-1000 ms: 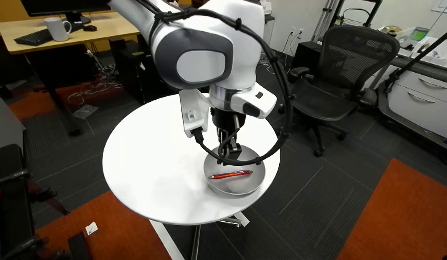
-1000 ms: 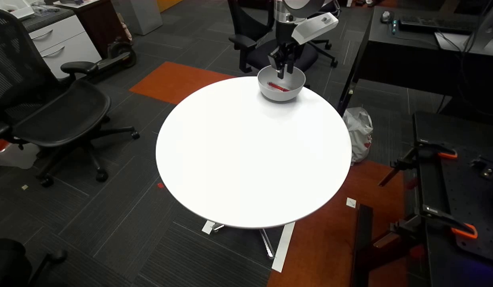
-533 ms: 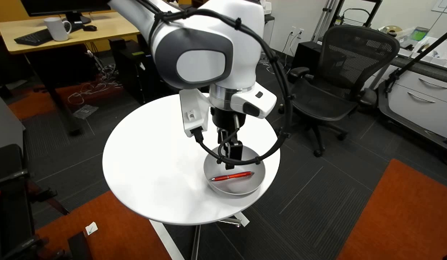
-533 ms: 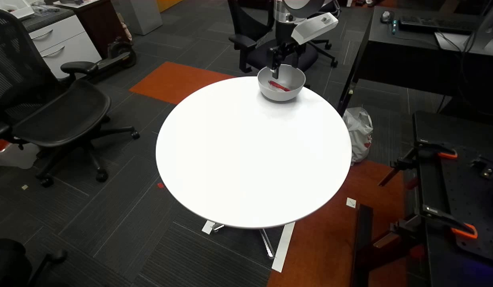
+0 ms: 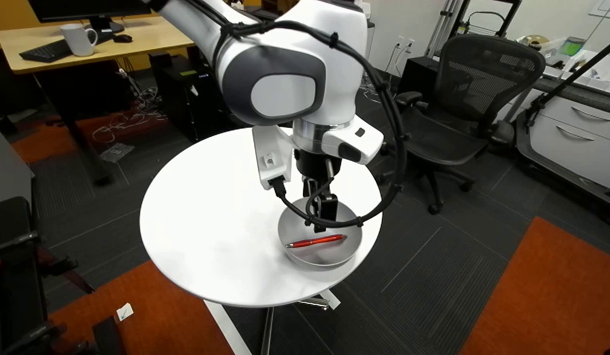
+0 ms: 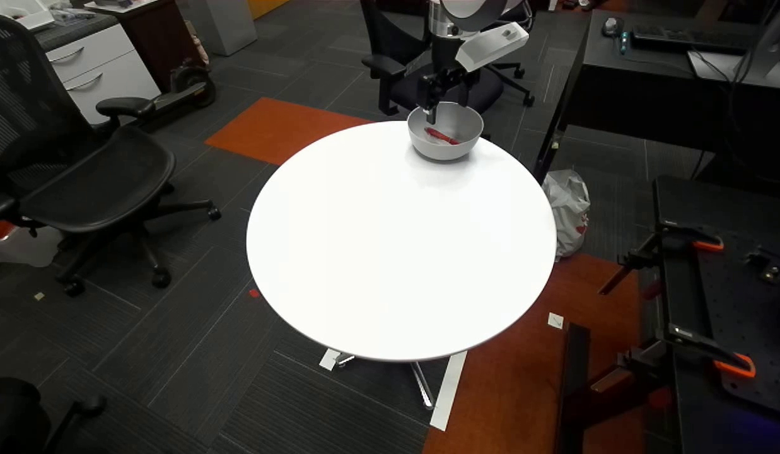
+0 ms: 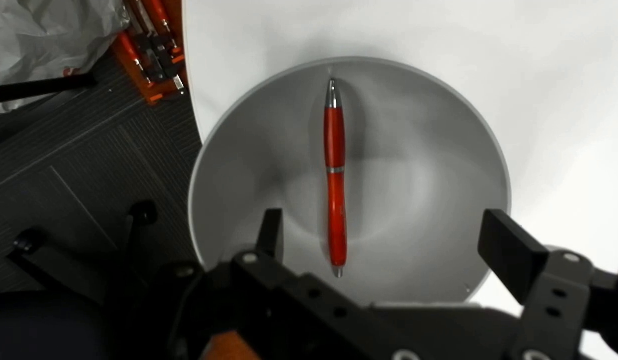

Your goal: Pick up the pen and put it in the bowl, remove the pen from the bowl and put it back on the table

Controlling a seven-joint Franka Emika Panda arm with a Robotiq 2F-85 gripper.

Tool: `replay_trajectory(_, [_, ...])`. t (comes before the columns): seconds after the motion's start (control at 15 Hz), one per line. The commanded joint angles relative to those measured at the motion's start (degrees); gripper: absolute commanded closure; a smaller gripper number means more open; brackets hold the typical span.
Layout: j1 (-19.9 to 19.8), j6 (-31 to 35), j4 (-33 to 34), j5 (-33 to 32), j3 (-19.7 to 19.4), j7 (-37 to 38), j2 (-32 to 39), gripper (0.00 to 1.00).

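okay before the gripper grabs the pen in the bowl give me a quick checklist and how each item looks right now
1. Pen inside bowl: ok, lying in it.
2. Gripper open: ok, fingers well apart, one on each side of the pen in the wrist view.
3. Gripper centred on pen: not ok, the pen appears nearer the finger at the wrist picture's left.
4. Fingers clear of rim: cannot tell, one overlaps it in the wrist view but depth is unclear.
5. Bowl upright on table: ok in both exterior views.
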Motion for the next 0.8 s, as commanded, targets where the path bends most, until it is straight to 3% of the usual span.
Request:
replay_trajectory(0.0, [-0.8, 0.3, 3.8, 1.3, 0.1, -0.3, 3.3, 0.0])
replay_trajectory(0.73, [-2.9, -2.1, 13.7, 2.1, 0.6, -0.6, 12.7, 0.0])
